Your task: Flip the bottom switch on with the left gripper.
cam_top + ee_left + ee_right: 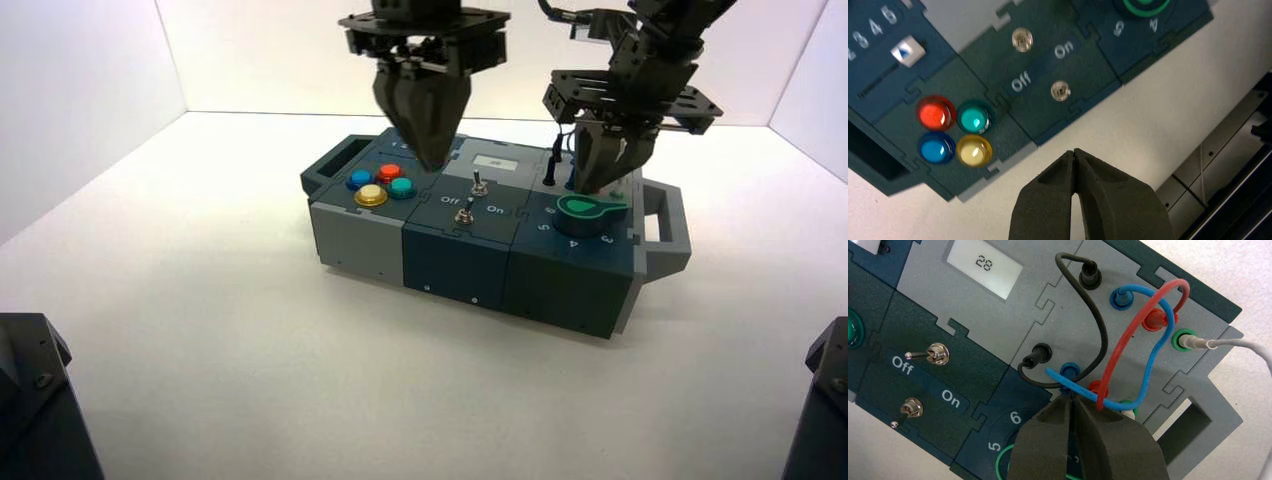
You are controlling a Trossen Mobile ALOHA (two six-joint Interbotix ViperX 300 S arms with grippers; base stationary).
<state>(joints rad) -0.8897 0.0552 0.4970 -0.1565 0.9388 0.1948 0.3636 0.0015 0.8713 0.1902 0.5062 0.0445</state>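
Our left gripper (428,150) hangs just in front of the box (560,280), fingers pressed together to a point and holding nothing; in the left wrist view the tips (1075,155) meet over bare table just off the box's front edge. In the high view, the bottom switch (464,214) lies at about five o'clock from the tip, near but not touching.

Outward from there, the twin toggle (479,186) sits just behind our target, toward the grey panel with its white display (984,267). At about nine o'clock from the switch are the four coloured buttons (380,184). Our right gripper (600,172) hovers over the wires (1108,340) at the right end, fingers likewise closed and empty, with the green knob (585,212) just in front.

The main risk, we judge, is catching the wrong toggle, since the two are identical and close together. A descent too far toward the "Off" lettering (1020,81) could also graze the buttons, and pushing from the wrong side would leave the switch off.

The switch itself is a tiny silver lever (907,412) on a round collar in the dark blue module. The right wrist view shows it leaning away from "On" (950,397).
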